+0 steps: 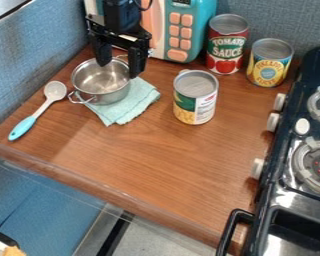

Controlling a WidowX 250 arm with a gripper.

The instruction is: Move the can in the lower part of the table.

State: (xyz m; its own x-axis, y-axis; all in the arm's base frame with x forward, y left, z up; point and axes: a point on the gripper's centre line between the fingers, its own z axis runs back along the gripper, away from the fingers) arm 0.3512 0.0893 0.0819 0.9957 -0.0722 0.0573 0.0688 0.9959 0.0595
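Observation:
My gripper (120,58) hangs at the upper left, over the metal pot, with its two fingers apart and nothing between them. To its right, a can (195,100) with a green, white and yellow label stands upright in the upper middle of the wooden table (169,155). Farther back are two more upright cans: a tall red tomato sauce can (226,44) and a shorter yellow and blue can (269,62). The gripper touches none of the three cans.
The pot (99,90) rests on a light teal cloth (139,102). A spoon (39,110) lies left of it. Behind stands a teal and pink toy microwave (206,25). The dark stove (276,185) borders the right side, its handle jutting out near the front edge.

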